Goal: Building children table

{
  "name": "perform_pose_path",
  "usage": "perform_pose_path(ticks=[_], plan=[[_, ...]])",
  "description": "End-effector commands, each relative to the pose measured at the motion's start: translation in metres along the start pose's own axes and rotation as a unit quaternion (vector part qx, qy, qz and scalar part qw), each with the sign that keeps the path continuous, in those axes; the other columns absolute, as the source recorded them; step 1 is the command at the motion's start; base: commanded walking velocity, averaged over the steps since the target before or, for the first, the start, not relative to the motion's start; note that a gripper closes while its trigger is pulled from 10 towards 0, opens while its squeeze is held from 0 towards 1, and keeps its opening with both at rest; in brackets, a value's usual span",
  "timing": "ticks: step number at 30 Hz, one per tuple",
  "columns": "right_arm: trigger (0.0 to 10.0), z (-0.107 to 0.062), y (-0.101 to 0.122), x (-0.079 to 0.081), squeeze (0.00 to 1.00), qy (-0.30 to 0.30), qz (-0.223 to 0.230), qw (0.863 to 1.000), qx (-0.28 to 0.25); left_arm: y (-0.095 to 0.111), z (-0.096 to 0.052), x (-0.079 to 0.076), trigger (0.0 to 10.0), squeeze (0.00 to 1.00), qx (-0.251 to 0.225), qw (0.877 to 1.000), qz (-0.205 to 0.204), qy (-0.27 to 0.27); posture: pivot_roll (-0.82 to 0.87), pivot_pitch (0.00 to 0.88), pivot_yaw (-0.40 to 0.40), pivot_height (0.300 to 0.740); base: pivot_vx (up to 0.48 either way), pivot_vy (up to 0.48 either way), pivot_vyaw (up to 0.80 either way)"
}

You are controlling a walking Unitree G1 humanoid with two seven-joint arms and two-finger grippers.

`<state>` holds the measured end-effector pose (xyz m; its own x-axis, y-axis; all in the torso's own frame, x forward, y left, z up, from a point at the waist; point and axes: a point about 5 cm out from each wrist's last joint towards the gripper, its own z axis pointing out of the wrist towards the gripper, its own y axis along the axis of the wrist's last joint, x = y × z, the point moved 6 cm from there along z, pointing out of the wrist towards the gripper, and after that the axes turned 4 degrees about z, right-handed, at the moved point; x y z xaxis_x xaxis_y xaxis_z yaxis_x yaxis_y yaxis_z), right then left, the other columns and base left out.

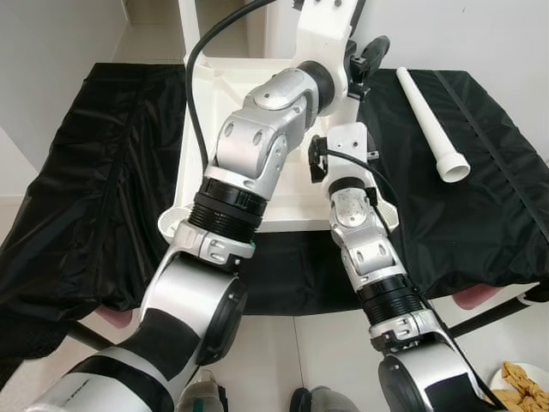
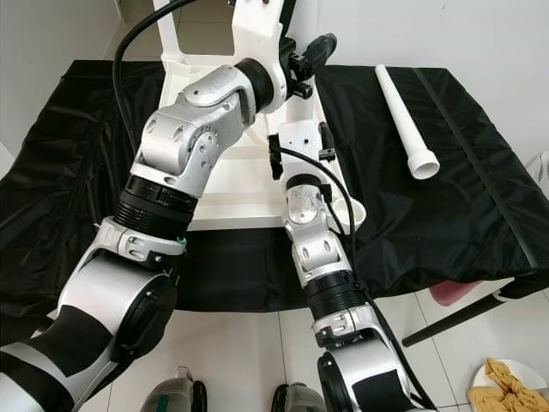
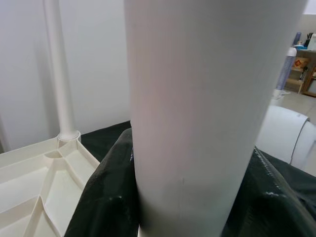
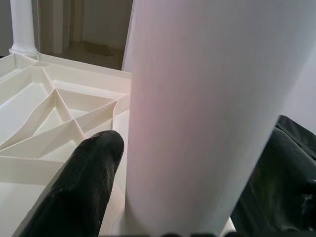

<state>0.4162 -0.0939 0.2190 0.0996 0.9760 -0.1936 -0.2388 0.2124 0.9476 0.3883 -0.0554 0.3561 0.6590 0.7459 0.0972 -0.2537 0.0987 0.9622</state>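
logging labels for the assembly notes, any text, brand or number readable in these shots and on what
No text can be read anywhere.
Small cardboard box on a far shelf, left wrist view: has a mark, too blurred to read.
White plastic upturned tabletop and loose white plastic table leg: no lettering visible.

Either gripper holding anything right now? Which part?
Both wrist views show black fingers on either side of a white table leg's shaft. Left fingers likewise flank a leg. Whether it is the same leg cannot be told.
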Motion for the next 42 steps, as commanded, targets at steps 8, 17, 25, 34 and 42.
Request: perform_pose_path(ticks=[8,17,25,34,42], plan=[[5.5,0.002,0.002,0.001,0.00,-0.002,0.004,1.000,-0.002,0.015,0.002,0.002,10.0,0.00,-0.017,0.999,0.013,0.029,0.05,0.036,-0.010,0.740,0.000,0.000,0.00],[1.0,0.004,0.007,-0.001,0.00,-0.008,-0.002,1.000,-0.012,0.015,0.002,-0.001,10.0,0.00,-0.017,0.999,0.011,0.027,0.05,0.039,-0.009,0.740,0.000,0.000,0.00],[3.6,0.006,0.008,-0.003,0.00,-0.013,0.003,1.000,-0.011,0.011,0.003,-0.006,10.0,0.00,-0.010,0.999,0.025,0.017,0.05,0.043,-0.007,0.740,0.000,0.000,0.00],[10.0,0.006,0.004,-0.005,0.00,-0.019,0.014,1.000,0.001,0.014,0.001,-0.015,10.0,1.00,-0.026,1.000,-0.011,-0.009,0.05,0.048,-0.003,0.740,0.000,0.000,0.00],[10.0,0.007,-0.002,-0.008,0.00,-0.027,0.029,0.999,0.016,0.016,0.000,-0.016,10.0,1.00,-0.032,0.999,-0.022,-0.017,0.05,0.053,-0.002,0.740,0.000,0.000,0.00]])
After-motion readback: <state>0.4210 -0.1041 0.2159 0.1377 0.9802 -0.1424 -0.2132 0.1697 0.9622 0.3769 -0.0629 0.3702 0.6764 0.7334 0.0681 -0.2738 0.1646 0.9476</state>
